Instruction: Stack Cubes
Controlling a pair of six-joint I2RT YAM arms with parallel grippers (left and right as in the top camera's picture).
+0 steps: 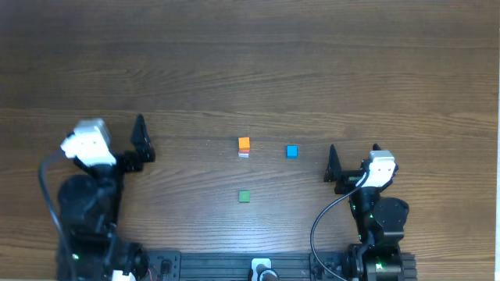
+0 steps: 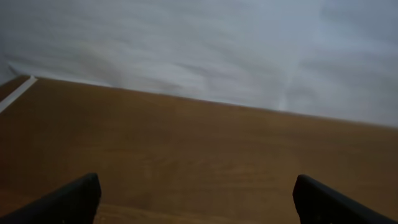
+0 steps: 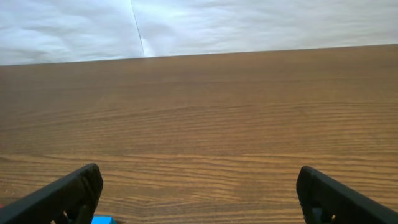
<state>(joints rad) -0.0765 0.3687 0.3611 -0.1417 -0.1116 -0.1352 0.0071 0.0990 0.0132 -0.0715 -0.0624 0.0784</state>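
Orange cube [image 1: 244, 144]: mid-table, with a red sliver, then a white one [image 1: 244, 155], tight against its near edge. Those look like a red and a white block under it.
Blue cube [image 1: 291, 151]: flat on the wood, near the orange one on my right arm's side but not touching it. A corner of it peeks in by my right fingers.
Green cube [image 1: 244, 197]: on its own, closer to my bases, in line with the orange one and well apart from it.
Right gripper [image 3: 199, 186]: fingers spread wide and nothing between them. It's parked near the blue cube, on the outer side.
Left gripper [image 2: 197, 193]: also splayed and empty, out on the left, well apart from every cube.
Table [image 1: 250, 62]: bare wood grain beyond the cubes, with a pale backdrop at the far edge.
Progress: I'd say about half done. Three look stacked, while blue and green sit loose and both need lifting onto the pile. Blue looks the handiest first pick for my right arm.
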